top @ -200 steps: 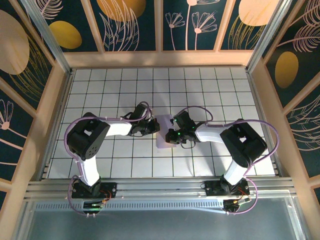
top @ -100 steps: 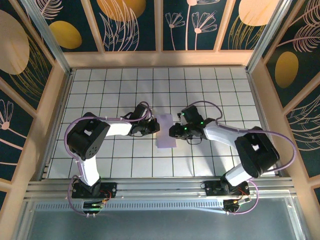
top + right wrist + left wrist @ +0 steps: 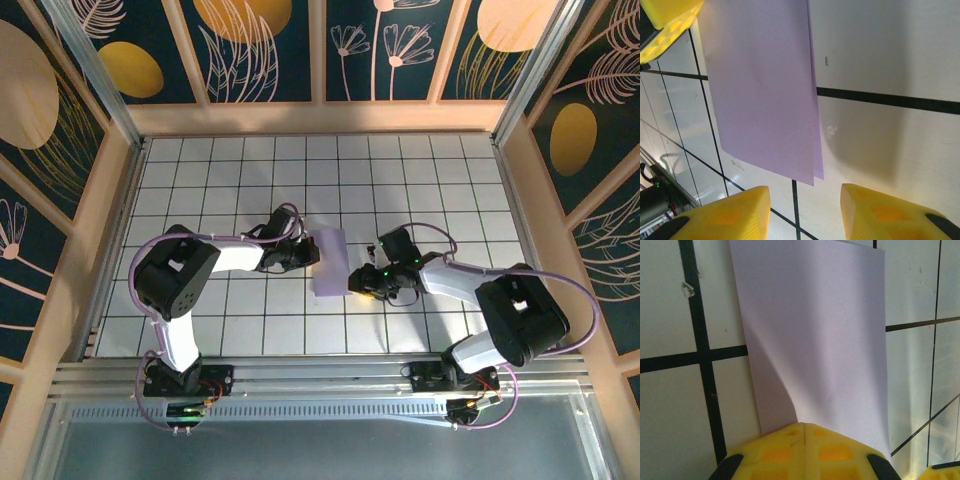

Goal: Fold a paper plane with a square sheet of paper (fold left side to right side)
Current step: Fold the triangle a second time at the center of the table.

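Observation:
The square sheet of paper (image 3: 331, 262) lies folded in half on the grid table, a tall lavender rectangle. In the right wrist view the sheet (image 3: 760, 90) shows two layers with edges slightly offset. My left gripper (image 3: 312, 255) sits at the sheet's left edge. Its jaws are shut, and the tips (image 3: 805, 426) rest on the paper (image 3: 815, 340), which bows a little there. I cannot tell whether they pinch it. My right gripper (image 3: 358, 282) is just right of the sheet's near corner. It stands open (image 3: 805, 192) with bare table between its fingers and does not touch the paper.
The white tiled table (image 3: 420, 180) has black grid lines and is boxed in by wooden walls (image 3: 320, 118). An aluminium rail (image 3: 320, 375) runs along the near edge. The left gripper's yellow tip (image 3: 667, 15) shows beyond the paper.
My right gripper has opened and drawn back off the paper, to the right and nearer. The folded sheet now lies uncovered. The left gripper has stayed put.

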